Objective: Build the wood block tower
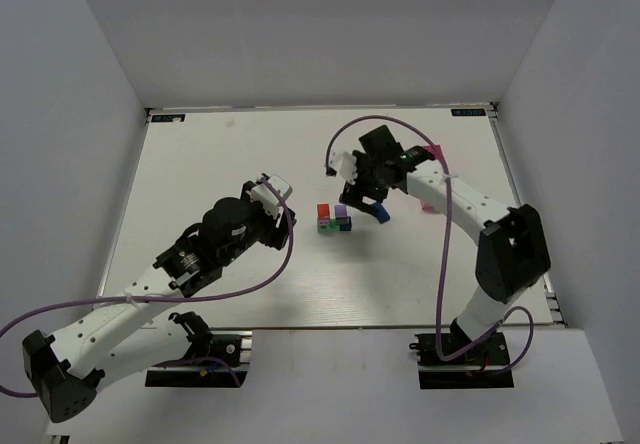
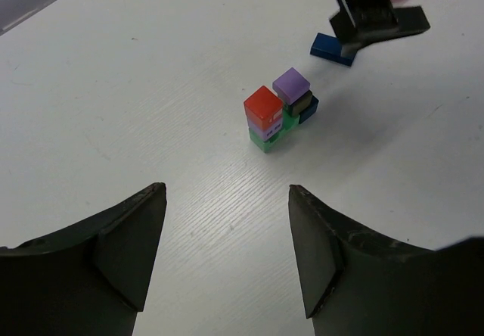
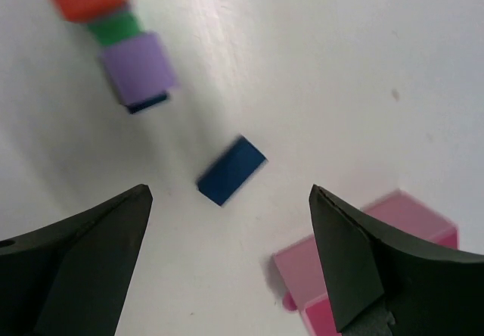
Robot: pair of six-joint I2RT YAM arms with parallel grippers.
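Note:
The wood block tower [image 1: 334,218] stands mid-table as a compact cluster. In the left wrist view a red cube [image 2: 263,104] tops a purple one on a green one [image 2: 266,137], and another purple cube [image 2: 291,85] sits over a blue one [image 2: 308,107]. A loose blue block [image 3: 231,169] lies flat on the table just right of the tower [image 3: 125,48]. My right gripper [image 3: 230,192] hovers open above that loose block [image 1: 382,216], holding nothing. My left gripper [image 2: 225,192] is open and empty, well left of the tower [image 2: 278,116] and pointing toward it.
A pink rectangular box [image 3: 378,245] lies close behind the right gripper [image 1: 366,204], partly under its arm. The left gripper [image 1: 284,199] is on the tower's left. White walls enclose the table [image 1: 230,154] on three sides.

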